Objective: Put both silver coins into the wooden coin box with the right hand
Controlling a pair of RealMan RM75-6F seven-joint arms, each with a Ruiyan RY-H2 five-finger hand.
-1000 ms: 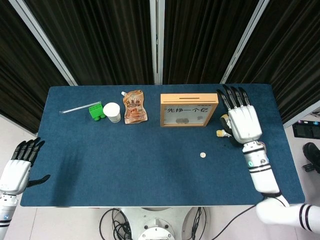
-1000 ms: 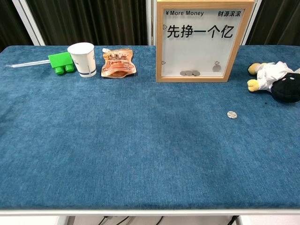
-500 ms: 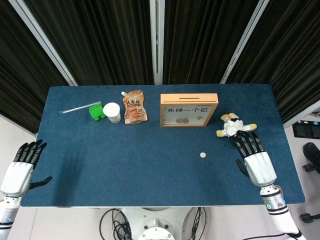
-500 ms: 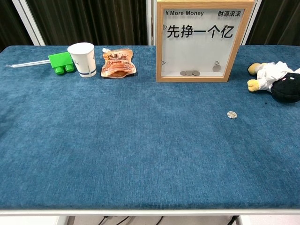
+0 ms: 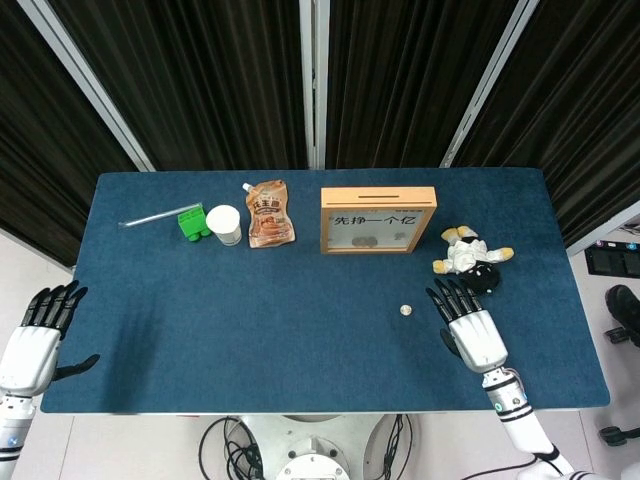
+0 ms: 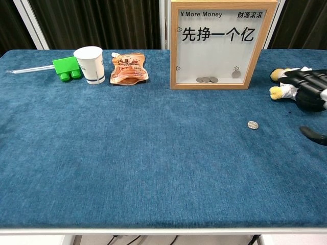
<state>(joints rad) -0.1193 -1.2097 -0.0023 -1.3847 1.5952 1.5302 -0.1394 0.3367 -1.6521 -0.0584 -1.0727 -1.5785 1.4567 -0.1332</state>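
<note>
The right robot hand [image 5: 470,327] hovers flat over the table [image 5: 300,340] with fingers spread, holding nothing, just right of the lone silver coin [image 5: 406,311], which lies in front of the wooden coin box [image 5: 378,220] (several coins already sit behind its window). A penguin plush toy [image 5: 468,258] lies right of the box; paper cup [image 5: 224,224] and snack pouch [image 5: 268,214] stand to its left. The left robot hand [image 5: 35,338] hangs open off the table's far left edge.
</note>
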